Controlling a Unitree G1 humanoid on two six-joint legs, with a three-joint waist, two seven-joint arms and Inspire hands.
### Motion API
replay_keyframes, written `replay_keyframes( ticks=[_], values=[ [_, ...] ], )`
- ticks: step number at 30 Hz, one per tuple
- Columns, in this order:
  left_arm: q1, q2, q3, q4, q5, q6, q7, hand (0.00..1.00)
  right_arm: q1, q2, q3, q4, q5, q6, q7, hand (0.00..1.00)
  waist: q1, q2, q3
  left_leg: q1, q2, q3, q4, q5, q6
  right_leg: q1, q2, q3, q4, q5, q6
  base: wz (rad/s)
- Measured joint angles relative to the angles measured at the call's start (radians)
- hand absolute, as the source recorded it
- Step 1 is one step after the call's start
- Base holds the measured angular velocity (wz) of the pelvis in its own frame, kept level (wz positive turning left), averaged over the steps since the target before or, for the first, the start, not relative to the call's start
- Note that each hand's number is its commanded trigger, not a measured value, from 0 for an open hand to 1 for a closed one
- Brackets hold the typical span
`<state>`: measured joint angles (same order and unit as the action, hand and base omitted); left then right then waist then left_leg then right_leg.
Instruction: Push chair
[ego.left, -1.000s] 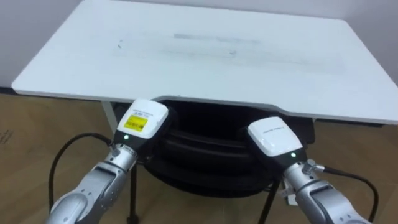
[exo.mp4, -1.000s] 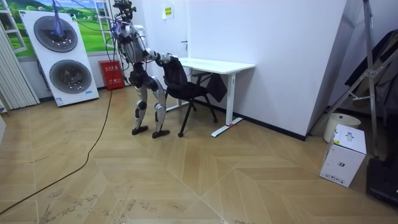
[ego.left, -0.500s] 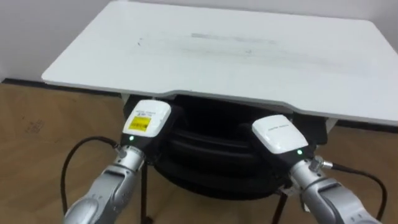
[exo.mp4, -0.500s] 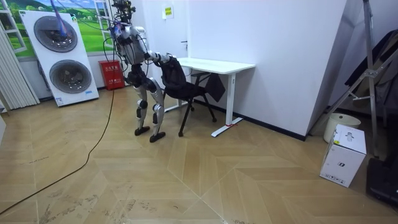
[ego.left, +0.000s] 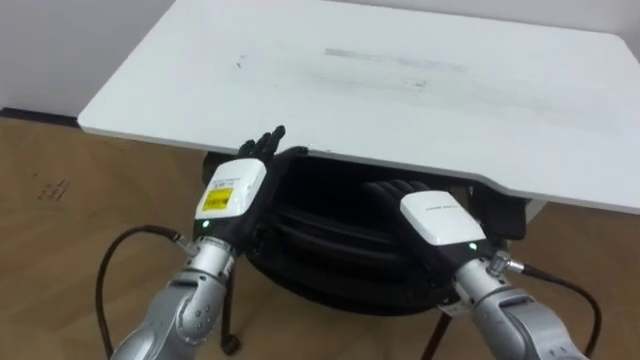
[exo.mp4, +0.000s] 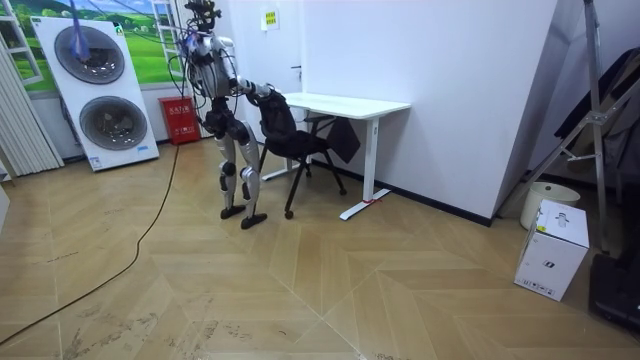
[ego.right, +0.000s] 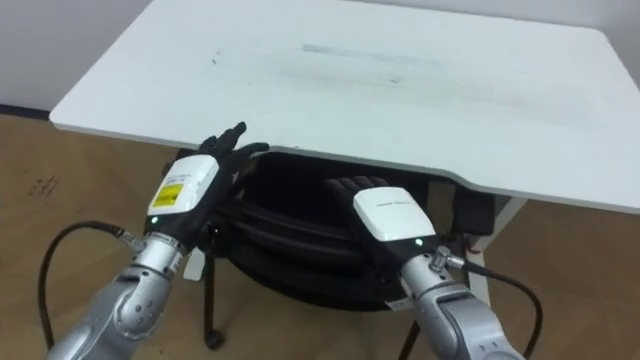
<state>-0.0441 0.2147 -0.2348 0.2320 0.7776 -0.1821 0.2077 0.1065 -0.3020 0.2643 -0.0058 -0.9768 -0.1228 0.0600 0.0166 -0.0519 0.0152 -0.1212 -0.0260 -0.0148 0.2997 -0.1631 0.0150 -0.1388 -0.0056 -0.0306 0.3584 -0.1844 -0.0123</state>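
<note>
A black chair (ego.left: 330, 235) stands with its seat tucked just under the front edge of the white desk (ego.left: 400, 80). My left hand (ego.left: 232, 190) rests at the backrest's left top corner, open, its dark fingers (ego.left: 268, 143) straight and pointing toward the desk. At the right part of the backrest my right hand (ego.left: 435, 215) lies open too, fingers (ego.left: 392, 190) flat along the chair's top. In the room view I stand upright behind the chair (exo.mp4: 287, 132), both arms reaching forward to it.
The desk (exo.mp4: 350, 104) stands against a white wall. Behind me are a board with two washing-machine fronts (exo.mp4: 95, 90) and a red box (exo.mp4: 180, 118). A white carton (exo.mp4: 551, 250) and a folded ladder (exo.mp4: 590, 110) stand at the room view's right. Open wooden floor lies around.
Both hands have gone from curled on the chair's backrest to straight fingers. In the room view I have straightened up a little behind the chair. The eye view has shifted.
</note>
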Motion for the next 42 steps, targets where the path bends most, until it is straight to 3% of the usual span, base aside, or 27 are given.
replay_keyframes(
  ticks=[7, 9, 14, 15, 16, 17, 18, 19, 21, 23, 24, 25, 27, 30, 32, 35, 39, 42],
  values=[
    [-0.025, -0.003, 0.046, -0.002, -0.002, 0.001, -0.006, 0.00, -0.016, -0.001, -0.019, -0.002, 0.046, -0.060, 0.003, 0.00, 0.001, 0.000, 0.0043, 0.008, -0.007, 0.002, -0.027, 0.010, 0.012, 0.006, -0.006, 0.003, -0.033, 0.020, -0.002, 0.00],
    [-0.025, 0.003, 0.094, -0.025, -0.015, 0.001, -0.009, 0.00, -0.023, -0.014, -0.030, -0.002, 0.075, -0.091, 0.003, 0.00, -0.008, -0.004, 0.0073, 0.007, -0.007, 0.005, -0.030, 0.010, 0.013, 0.004, -0.007, 0.005, -0.035, 0.023, -0.001, -0.03],
    [-0.011, 0.022, 0.225, -0.068, -0.027, -0.014, -0.011, 0.00, -0.021, -0.119, -0.080, -0.059, 0.094, -0.202, 0.003, 0.00, -0.030, -0.004, 0.0121, 0.009, -0.005, 0.005, -0.034, 0.015, 0.019, 0.021, -0.006, 0.003, -0.072, 0.040, 0.003, 0.03],
    [0.006, 0.030, 0.272, -0.088, -0.026, -0.018, -0.009, 0.00, -0.010, -0.145, -0.121, -0.078, 0.124, -0.242, 0.003, 0.00, -0.046, -0.003, 0.0129, 0.009, -0.004, 0.005, -0.034, 0.016, 0.020, 0.027, -0.005, 0.008, -0.087, 0.048, 0.005, -0.05],
    [0.010, 0.033, 0.292, -0.093, -0.027, -0.023, -0.009, 0.00, 0.001, -0.157, -0.146, -0.081, 0.141, -0.255, 0.003, 0.00, -0.047, -0.003, 0.0130, 0.009, -0.003, 0.007, -0.034, 0.016, 0.020, 0.028, -0.004, 0.012, -0.091, 0.052, 0.005, -0.12],
    [0.015, 0.035, 0.338, -0.108, -0.027, -0.029, -0.008, 0.00, 0.034, -0.198, -0.205, -0.104, 0.177, -0.270, 0.002, 0.00, -0.050, -0.003, 0.0132, 0.009, -0.001, 0.011, -0.037, 0.018, 0.023, 0.028, -0.002, 0.021, -0.101, 0.060, 0.007, -0.21],
    [0.018, 0.048, 0.369, -0.118, -0.039, -0.033, 0.014, 0.00, 0.056, -0.249, -0.242, -0.115, 0.218, -0.275, 0.002, 0.00, -0.051, -0.003, 0.0133, 0.009, -0.001, 0.013, -0.043, 0.019, 0.024, 0.025, -0.003, 0.029, -0.104, 0.065, 0.010, -0.19],
    [0.018, 0.051, 0.389, -0.123, -0.059, -0.041, 0.035, 0.00, 0.061, -0.267, -0.259, -0.117, 0.228, -0.279, 0.001, 0.00, -0.052, -0.001, 0.0143, 0.009, -0.001, 0.014, -0.044, 0.020, 0.025, 0.025, -0.004, 0.029, -0.105, 0.066, 0.011, -0.18],
    [0.017, 0.052, 0.509, -0.170, -0.149, -0.105, 0.148, 0.00, 0.082, -0.278, -0.346, -0.120, 0.231, -0.312, -0.008, 0.00, -0.064, -0.001, 0.0146, 0.013, -0.002, 0.031, -0.058, 0.024, 0.031, 0.015, -0.007, 0.041, -0.102, 0.068, 0.016, -0.17],
    [0.017, 0.057, 0.615, -0.209, -0.224, -0.138, 0.248, 0.00, 0.108, -0.276, -0.461, -0.139, 0.231, -0.332, -0.084, 0.00, -0.071, 0.002, 0.0131, 0.027, -0.004, 0.044, -0.070, 0.026, 0.033, 0.018, -0.008, 0.055, -0.100, 0.067, 0.021, -0.20],
    [0.017, 0.060, 0.660, -0.224, -0.278, -0.146, 0.302, 0.00, 0.094, -0.271, -0.574, -0.140, 0.267, -0.311, -0.205, 0.00, -0.071, 0.010, 0.0076, 0.030, -0.005, 0.048, -0.069, 0.024, 0.035, 0.019, -0.010, 0.057, -0.101, 0.066, 0.023, -0.16],
    [0.018, 0.063, 0.679, -0.225, -0.298, -0.148, 0.324, 0.00, 0.075, -0.271, -0.632, -0.141, 0.293, -0.294, -0.260, 0.00, -0.070, 0.014, 0.0041, 0.030, -0.006, 0.049, -0.070, 0.024, 0.037, 0.019, -0.012, 0.056, -0.102, 0.065, 0.024, -0.03],
    [0.052, 0.079, 0.746, -0.225, -0.346, -0.147, 0.378, 0.00, -0.041, -0.274, -0.853, -0.138, 0.447, -0.228, -0.452, 0.00, -0.073, 0.023, -0.0089, 0.032, -0.006, 0.044, -0.067, 0.023, 0.037, 0.026, -0.010, 0.052, -0.116, 0.064, 0.025, 0.08],
    [0.128, 0.082, 0.812, -0.223, -0.420, -0.133, 0.421, 0.00, -0.075, -0.275, -1.018, -0.131, 0.606, -0.202, -0.638, 0.00, -0.072, 0.009, -0.0140, 0.070, -0.003, 0.038, -0.080, 0.015, 0.027, 0.066, 0.000, 0.041, -0.142, 0.062, 0.015, 0.10],
    [0.166, 0.082, 0.841, -0.212, -0.475, -0.115, 0.450, 0.00, -0.040, -0.267, -1.052, -0.126, 0.658, -0.191, -0.712, 0.00, -0.075, 0.003, -0.0149, 0.093, 0.003, 0.036, -0.090, 0.010, 0.020, 0.091, 0.007, 0.040, -0.156, 0.060, 0.011, 0.00],
    [0.178, 0.082, 0.852, -0.197, -0.557, -0.060, 0.465, 0.00, -0.001, -0.240, -1.077, -0.125, 0.707, -0.144, -0.787, 0.00, -0.084, -0.001, -0.0145, 0.100, 0.006, 0.037, -0.096, 0.007, 0.017, 0.096, 0.009, 0.039, -0.156, 0.056, 0.006, -0.01],
    [0.176, 0.082, 0.847, -0.192, -0.623, -0.028, 0.454, 0.00, 0.020, -0.229, -1.077, -0.127, 0.768, -0.093, -0.856, 0.00, -0.097, 0.015, -0.0101, 0.100, 0.006, 0.046, -0.105, 0.007, 0.018, 0.095, 0.009, 0.047, -0.154, 0.056, 0.006, -0.07],
    [0.177, 0.082, 0.834, -0.167, -0.705, -0.007, 0.456, 0.00, 0.043, -0.195, -1.077, -0.126, 0.865, -0.063, -0.885, 0.00, -0.099, 0.022, -0.0085, 0.113, 0.009, 0.057, -0.121, 0.006, 0.018, 0.098, 0.012, 0.056, -0.154, 0.056, 0.005, -0.10]
  ],
)
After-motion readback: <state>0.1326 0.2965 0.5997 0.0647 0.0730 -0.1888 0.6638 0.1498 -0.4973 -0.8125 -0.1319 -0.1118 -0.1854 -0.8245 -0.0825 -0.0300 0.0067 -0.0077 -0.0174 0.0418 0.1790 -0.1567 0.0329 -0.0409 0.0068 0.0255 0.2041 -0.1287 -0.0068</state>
